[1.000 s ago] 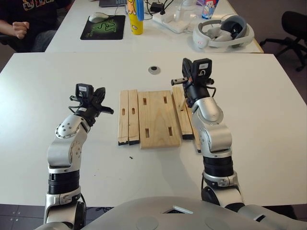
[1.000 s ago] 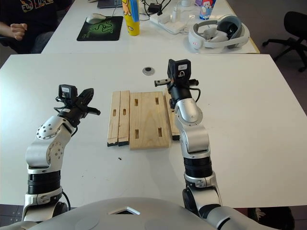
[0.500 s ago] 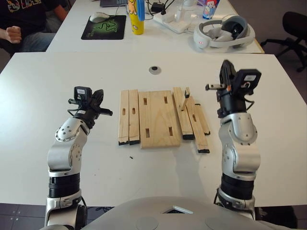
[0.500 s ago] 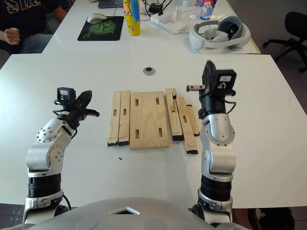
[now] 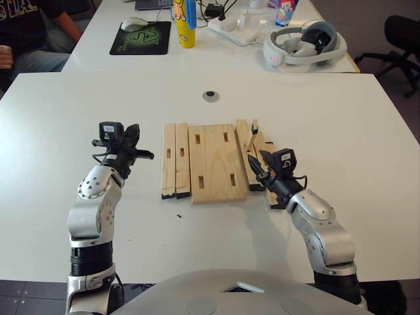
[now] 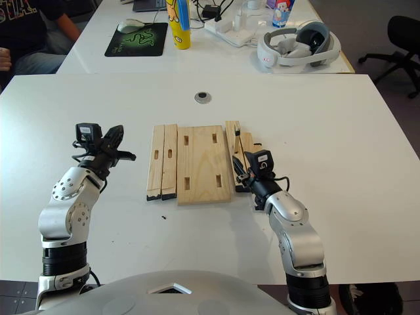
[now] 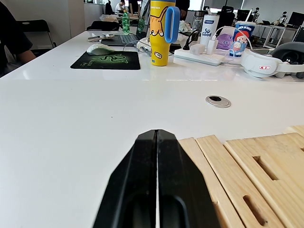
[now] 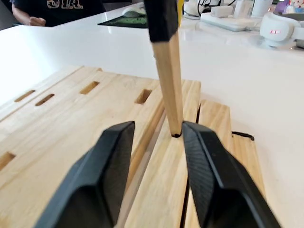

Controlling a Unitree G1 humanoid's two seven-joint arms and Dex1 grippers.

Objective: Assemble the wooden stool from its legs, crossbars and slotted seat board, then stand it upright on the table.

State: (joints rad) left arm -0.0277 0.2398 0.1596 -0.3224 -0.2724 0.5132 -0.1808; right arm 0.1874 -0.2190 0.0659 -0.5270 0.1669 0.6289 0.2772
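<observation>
The slotted seat board [image 5: 216, 162] lies flat mid-table, with two slotted planks [image 5: 176, 159] side by side on its left. Several legs and crossbars [image 5: 262, 157] lie bunched on its right. One thin stick [image 8: 168, 80] stands tilted among them, its dark end up. My right gripper [image 5: 257, 164] sits low over the near end of those pieces, open, its fingers [image 8: 209, 166] either side of the stick's foot without touching it. My left gripper [image 5: 134, 147] hovers left of the planks [image 7: 213, 156], shut on nothing.
A round cable grommet [image 5: 210, 96] sits in the table behind the boards. The back table carries a headset [image 5: 303, 42], a yellow bottle [image 5: 185, 20] and a mouse mat [image 5: 140, 36]. Bare white tabletop lies left, right and in front of the wood.
My right arm has come down from a raised pose at the right to sit low by the legs and crossbars. The left arm has barely moved.
</observation>
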